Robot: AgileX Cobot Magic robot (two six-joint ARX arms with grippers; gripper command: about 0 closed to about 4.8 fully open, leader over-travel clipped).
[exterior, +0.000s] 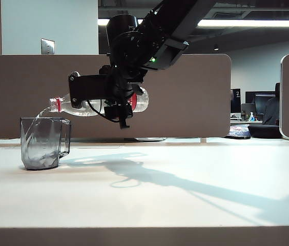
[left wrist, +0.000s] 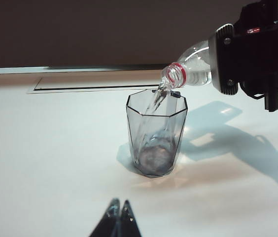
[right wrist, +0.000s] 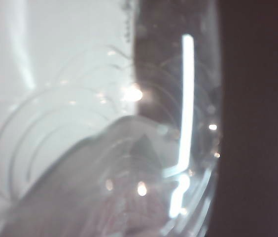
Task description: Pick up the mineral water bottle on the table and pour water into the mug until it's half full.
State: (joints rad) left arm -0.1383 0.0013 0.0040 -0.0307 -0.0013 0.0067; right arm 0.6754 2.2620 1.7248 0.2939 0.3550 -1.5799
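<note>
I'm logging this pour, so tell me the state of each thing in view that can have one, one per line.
mineral water bottle: uncapped, tipped about level, mouth over the mug, pouring.
water: streaming from the bottle mouth into the mug.
mug: upright on the table, a little water at the bottom, well under half.
right gripper: shut on the bottle's body, holding it above the table.
left gripper: shut, empty, low over the table facing the mug.

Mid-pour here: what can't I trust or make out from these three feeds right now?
- Water level in the mug: unreadable in both exterior and left wrist views, smoky facets and glare.
- Right gripper fingers: housing hides them around the mineral water bottle.
- Right wrist view: blurred bottle plastic fills it.
- Left gripper: only closed tips show, rest cropped.
</note>
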